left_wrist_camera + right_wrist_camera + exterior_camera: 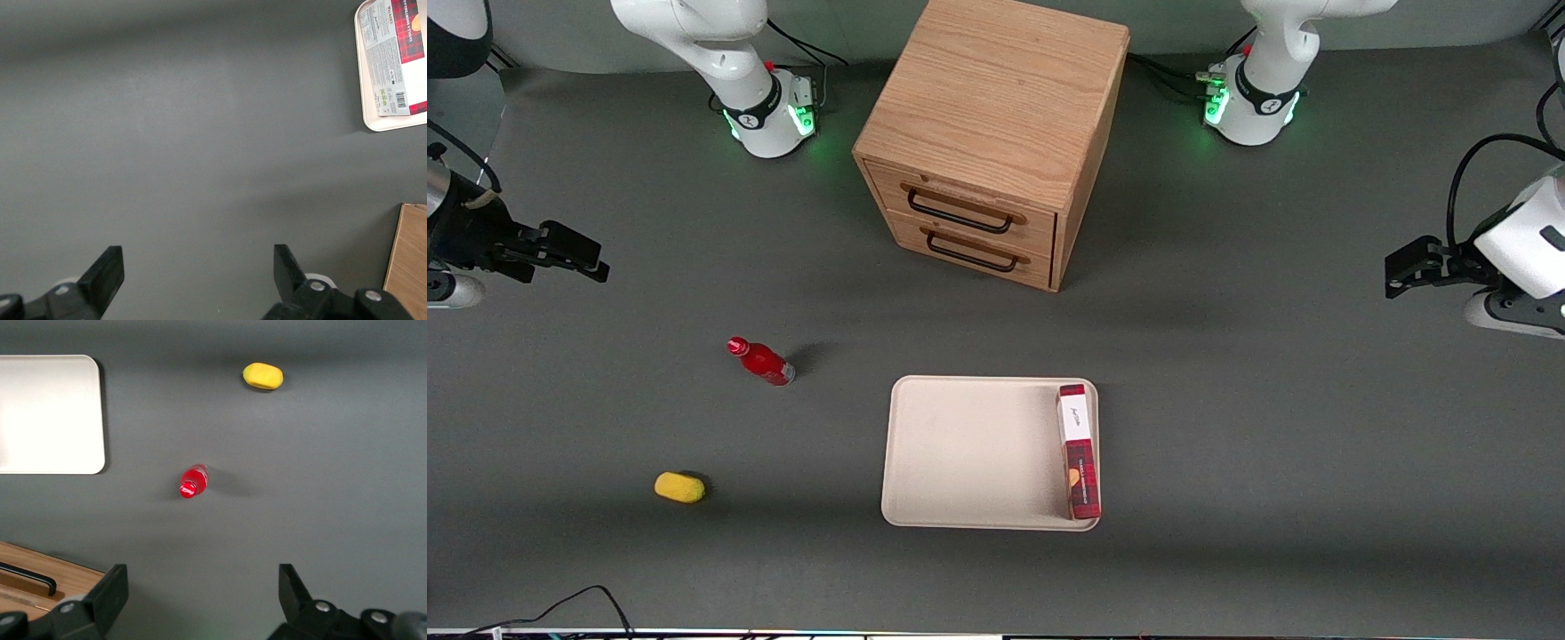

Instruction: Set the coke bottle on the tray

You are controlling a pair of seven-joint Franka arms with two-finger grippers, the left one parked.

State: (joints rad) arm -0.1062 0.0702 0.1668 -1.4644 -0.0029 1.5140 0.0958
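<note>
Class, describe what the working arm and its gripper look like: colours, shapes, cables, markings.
The right arm has glossy white rounded shells, a black band at the base, green lights glowing there and black cables trailing off. Its gripper, hanging over the working arm's end of the table, is matte black with two blocky fingers and silver screws.

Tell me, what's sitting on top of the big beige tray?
Only a tall red box stands on the tray, along the edge toward the parked arm. The tray floor under it is hidden. The coke bottle is on the table; the open tool hovers above.
</note>
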